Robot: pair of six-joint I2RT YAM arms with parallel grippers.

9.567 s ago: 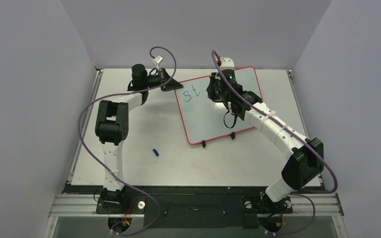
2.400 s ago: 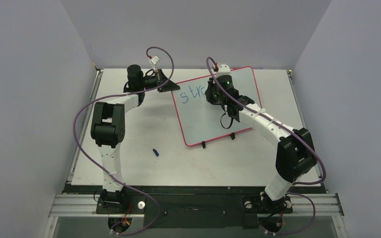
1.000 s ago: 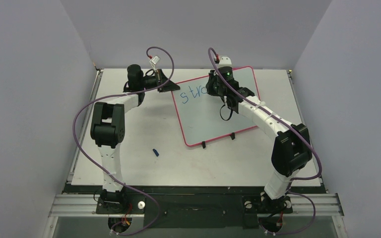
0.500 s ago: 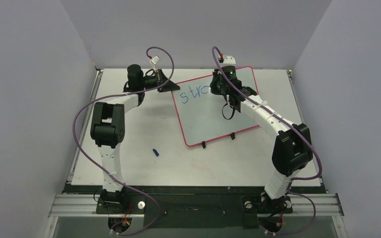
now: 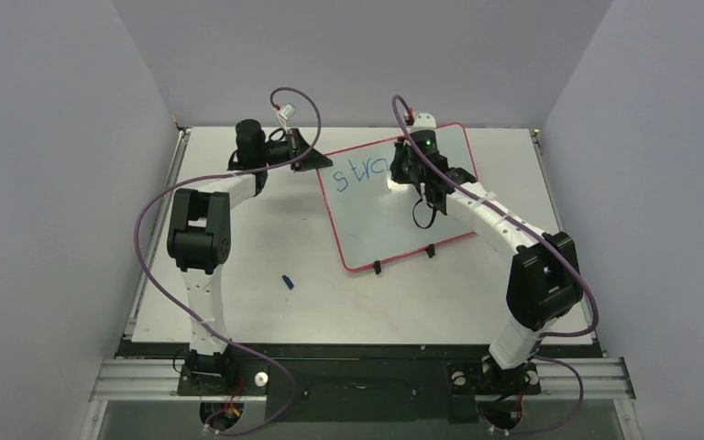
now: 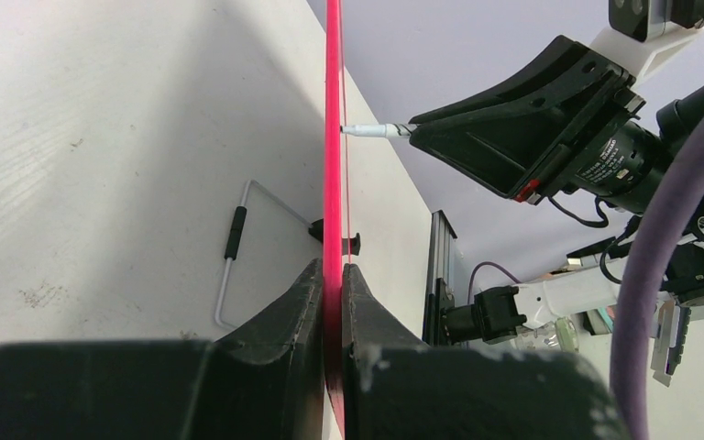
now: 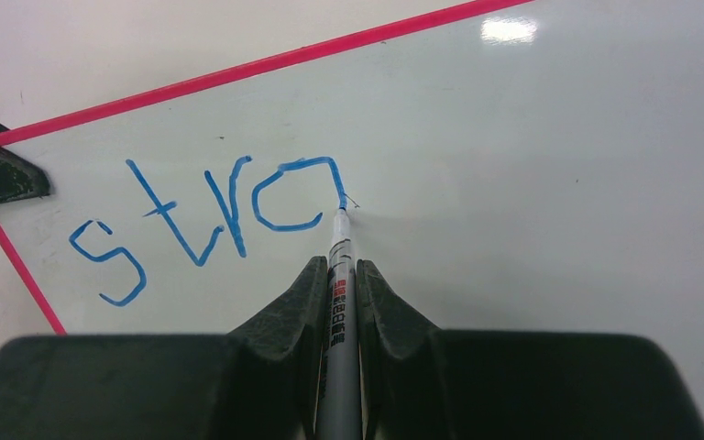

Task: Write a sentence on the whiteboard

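Note:
The whiteboard [image 5: 394,225] lies tilted on the table, pale and glossy with a red-pink rim. Blue letters of the sentence [image 5: 353,174] read "stro" along its top line, seen close up in the right wrist view [image 7: 211,215]. My right gripper [image 7: 340,266] is shut on a white marker [image 7: 337,293], whose tip touches the board at the right end of the "o". My left gripper [image 6: 332,270] is shut on the board's red rim [image 6: 334,137] at the far-left corner [image 5: 316,158]. The marker's tip [image 6: 367,130] meets the board edge-on in the left wrist view.
A small blue marker cap [image 5: 287,281] lies on the table, left of the board's near corner. Two black clips [image 5: 376,267] [image 5: 429,250] sit on the board's near edge. A wire stand [image 6: 234,247] shows beside the board. Grey walls close in on three sides.
The writing has grown from "st" to "stro". My right gripper has shifted right along the top line with the marker. The left gripper has kept its hold on the rim.

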